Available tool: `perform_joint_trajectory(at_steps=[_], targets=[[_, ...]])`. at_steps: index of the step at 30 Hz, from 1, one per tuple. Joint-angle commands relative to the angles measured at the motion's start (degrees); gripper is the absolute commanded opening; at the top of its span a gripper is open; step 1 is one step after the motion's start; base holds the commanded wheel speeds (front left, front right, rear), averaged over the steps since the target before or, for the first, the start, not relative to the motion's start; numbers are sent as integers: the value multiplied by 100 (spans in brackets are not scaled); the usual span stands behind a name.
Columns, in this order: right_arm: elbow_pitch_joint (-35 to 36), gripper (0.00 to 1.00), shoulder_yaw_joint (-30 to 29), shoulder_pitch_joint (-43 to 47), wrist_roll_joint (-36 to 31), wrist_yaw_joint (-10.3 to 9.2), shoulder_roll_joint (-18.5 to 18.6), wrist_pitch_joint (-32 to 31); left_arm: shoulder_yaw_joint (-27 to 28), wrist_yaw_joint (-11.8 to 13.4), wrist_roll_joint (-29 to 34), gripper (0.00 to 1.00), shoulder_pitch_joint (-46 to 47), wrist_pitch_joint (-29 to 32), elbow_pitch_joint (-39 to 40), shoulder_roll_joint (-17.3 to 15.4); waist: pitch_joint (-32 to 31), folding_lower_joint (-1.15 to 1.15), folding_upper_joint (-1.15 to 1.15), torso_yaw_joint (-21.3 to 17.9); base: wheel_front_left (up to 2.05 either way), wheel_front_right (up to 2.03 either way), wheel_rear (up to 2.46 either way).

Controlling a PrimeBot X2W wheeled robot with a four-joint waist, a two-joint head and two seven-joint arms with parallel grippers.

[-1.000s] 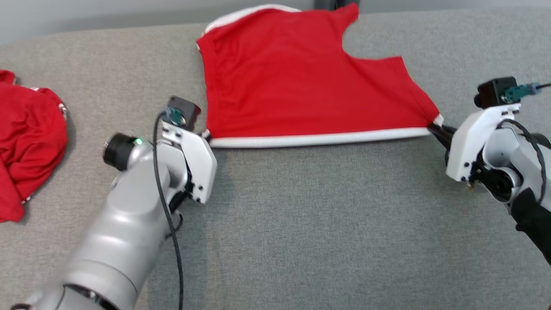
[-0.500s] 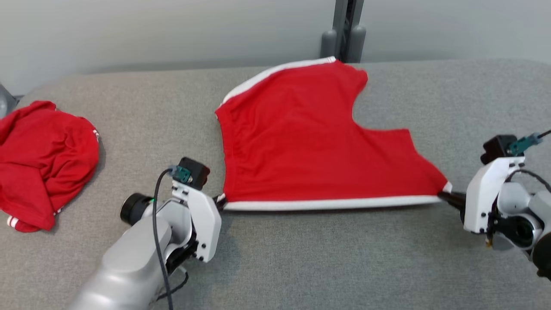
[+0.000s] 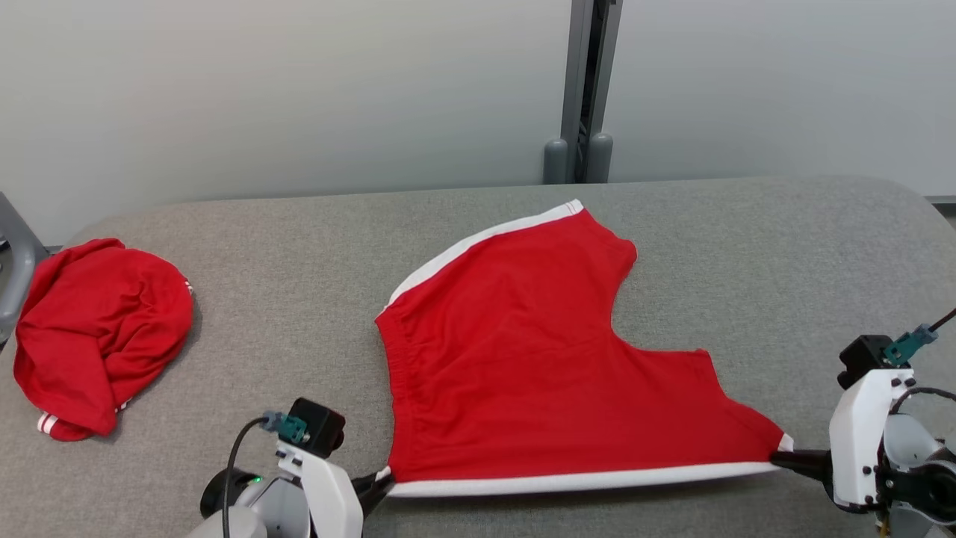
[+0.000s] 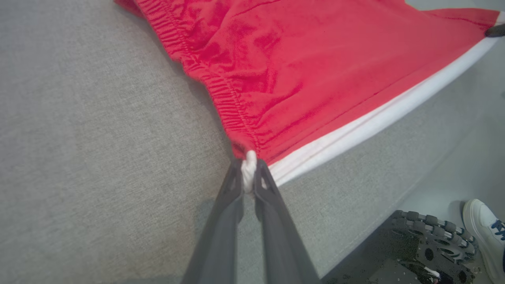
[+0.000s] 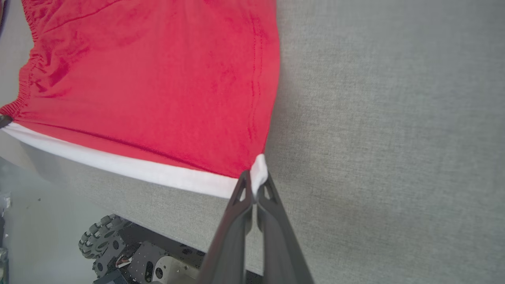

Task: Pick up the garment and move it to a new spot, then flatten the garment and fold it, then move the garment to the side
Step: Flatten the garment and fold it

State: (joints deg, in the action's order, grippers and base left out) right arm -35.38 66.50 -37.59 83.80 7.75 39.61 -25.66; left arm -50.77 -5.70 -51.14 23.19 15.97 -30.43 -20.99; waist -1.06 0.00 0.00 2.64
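lying flat, the red white-striped garment (image 3: 523, 359) has corners pinched by left end effector (image 3: 382, 478) and right end effector (image 3: 781, 458)

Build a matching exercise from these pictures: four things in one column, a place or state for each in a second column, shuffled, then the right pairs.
Column one
1. left gripper
2. right gripper
3. crumpled red garment
4. grey post

Column two
A. stands behind the far edge of the table
B. shut on the waistband corner of the red shorts
C. lies bunched near the table's left end
D. shut on the leg-hem corner of the red shorts

Pairs: 1-B, 2-D, 3-C, 4-A
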Motion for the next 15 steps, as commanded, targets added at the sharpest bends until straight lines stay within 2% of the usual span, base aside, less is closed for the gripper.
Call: perform_joint_trajectory(at_steps=[1, 8, 11, 15], targets=[[34, 0, 8, 151, 56, -48, 228, -63, 82, 179, -45, 0, -206, 54, 200, -309, -78, 0, 0, 2, 0, 0, 0], [761, 0, -43, 513, 321, -47, 702, -210, 240, 864, -315, 0, -1147, 152, 1931, -837, -161, 0, 0, 43, 0, 0, 0], [1061, 0, -54, 676, 392, -44, 900, -203, 286, 1141, -400, 0, -1464, 151, 2497, -953, -138, 0, 0, 64, 0, 0, 0], [1345, 0, -134, 792, 509, -41, 1114, -174, 344, 1391, -512, 0, -1728, 173, 2984, -1007, -47, 0, 0, 103, 0, 0, 0]])
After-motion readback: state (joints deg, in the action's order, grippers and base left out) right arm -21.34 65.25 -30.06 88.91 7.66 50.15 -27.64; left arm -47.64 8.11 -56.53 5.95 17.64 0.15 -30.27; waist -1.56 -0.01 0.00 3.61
